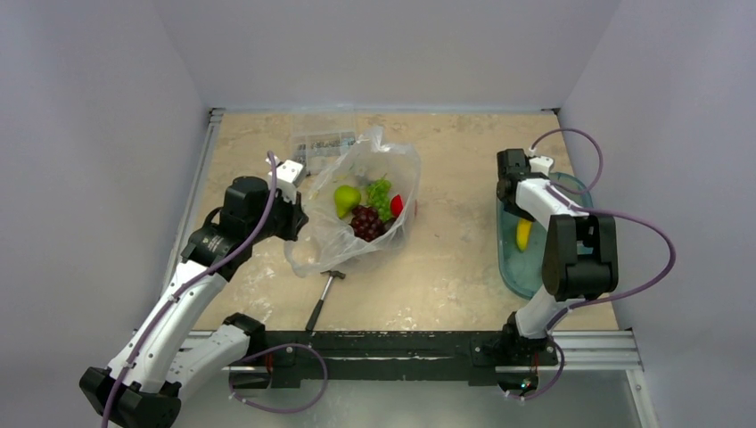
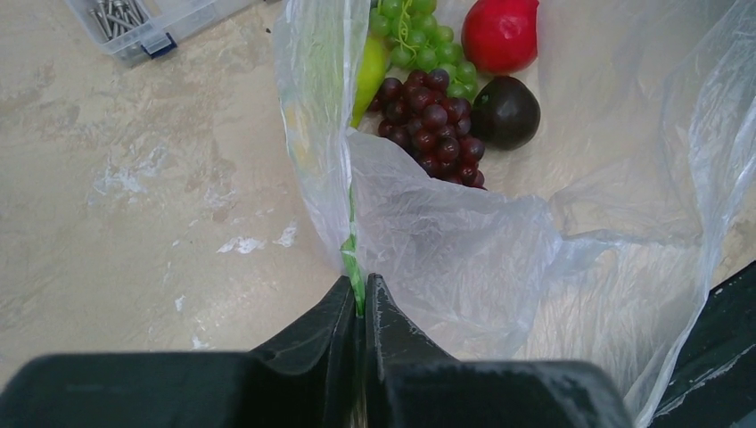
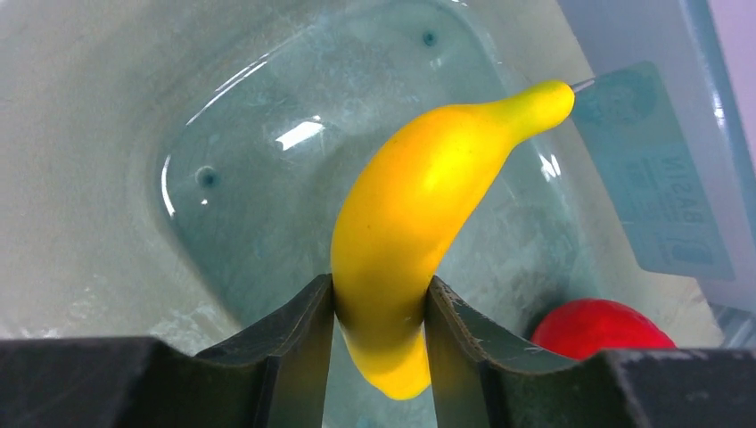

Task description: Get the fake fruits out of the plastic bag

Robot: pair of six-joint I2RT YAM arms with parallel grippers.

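**Inspector A:** What do we count among the task's things?

**Inspector B:** We count 7 fake fruits and 1 plastic bag. 5 fruits lie inside the bag: 1 green fruit, 1 green grape bunch, 1 purple grape bunch, 1 red fruit and 1 dark plum. The other 2 are at the basin: 1 banana and 1 second red fruit.

**Inspector A:** And the 2 grippers?

**Inspector B:** The left gripper is pinched tight on a green-striped edge of the bag, with only film between its jaws. The 5 bagged fruits lie ahead of it and slightly to its right, apart from its fingertips, the purple bunch nearest. The right gripper stands partly open, clamped on the lower half of the banana. The banana's stem end points ahead and to the gripper's right, over the basin floor. We cannot tell whether the banana touches the basin. The second red fruit lies in the basin just beside the gripper's right finger.

**Inspector A:** Anything else noted?

**Inspector B:** We note 1 clear box of small parts, ahead and to the left of the left gripper, outside the bag. We also note 1 hammer on the table, just beside the bag's near edge, back and to the right of that gripper.
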